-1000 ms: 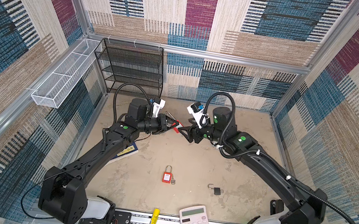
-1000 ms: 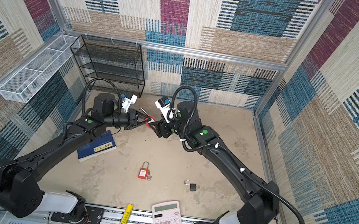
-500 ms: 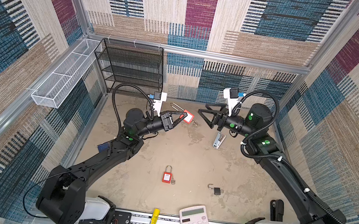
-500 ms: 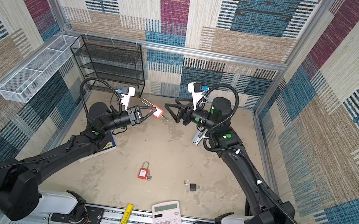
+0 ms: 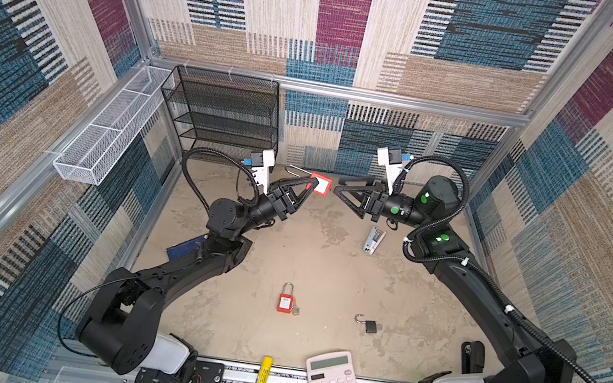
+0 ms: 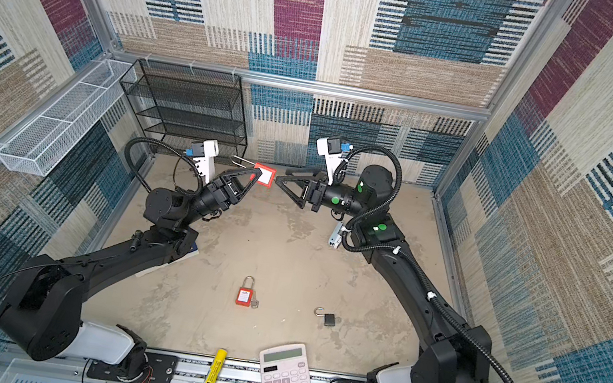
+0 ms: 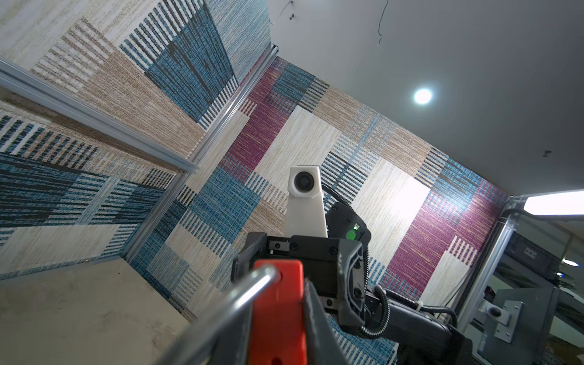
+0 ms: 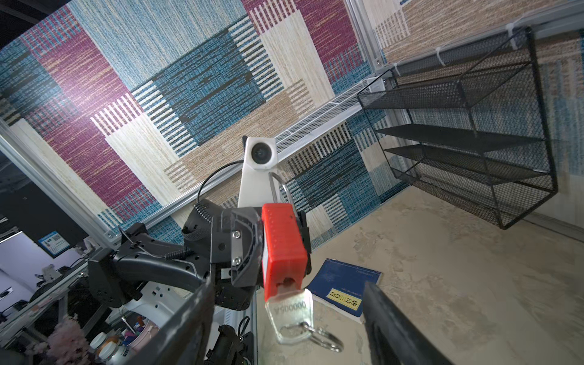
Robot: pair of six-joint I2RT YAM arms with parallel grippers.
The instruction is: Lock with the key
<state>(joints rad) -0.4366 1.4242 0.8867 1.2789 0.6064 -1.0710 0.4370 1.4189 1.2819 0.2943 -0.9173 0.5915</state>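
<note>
Red padlock (image 5: 320, 185) clamped in left gripper (image 5: 308, 188), shackle pointing toward black rack (image 5: 225, 115), inserted key (image 8: 292, 311) facing right gripper (image 5: 338, 188), jaws apart.

Stamped on the key (image 8: 292, 311) hanging from the held red padlock (image 8: 284, 249): seemingly "A500000", upside down in the right wrist view. Yellow label on the blue book (image 8: 343, 278): dark characters, too blurred to read. White label on the loose red padlock (image 5: 284, 302): print too small to read.
</note>
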